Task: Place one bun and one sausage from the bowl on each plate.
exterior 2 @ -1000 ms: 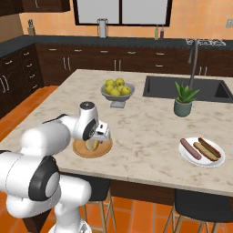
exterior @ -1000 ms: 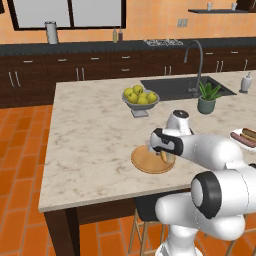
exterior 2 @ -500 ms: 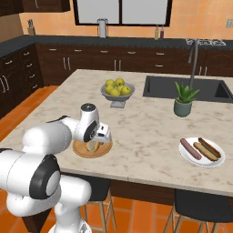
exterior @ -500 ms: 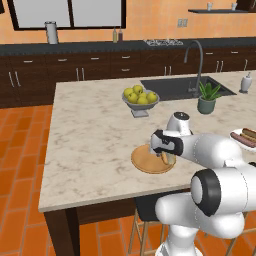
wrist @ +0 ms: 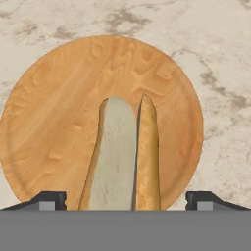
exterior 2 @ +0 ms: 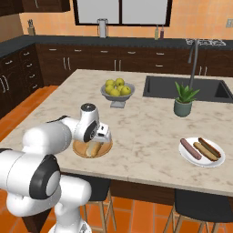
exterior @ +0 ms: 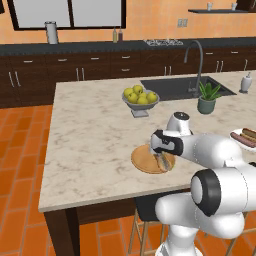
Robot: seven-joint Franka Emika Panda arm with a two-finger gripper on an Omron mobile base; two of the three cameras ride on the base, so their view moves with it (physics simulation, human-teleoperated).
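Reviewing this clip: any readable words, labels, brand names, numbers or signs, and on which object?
None readable.
The orange-tan plate, the bun on it and the white plate carry no print.
The bottles on the back counter are too small to show any label.

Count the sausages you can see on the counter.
3, side by side on the white plate at the counter's right end: sausages. One may be a bun; others may be hidden.
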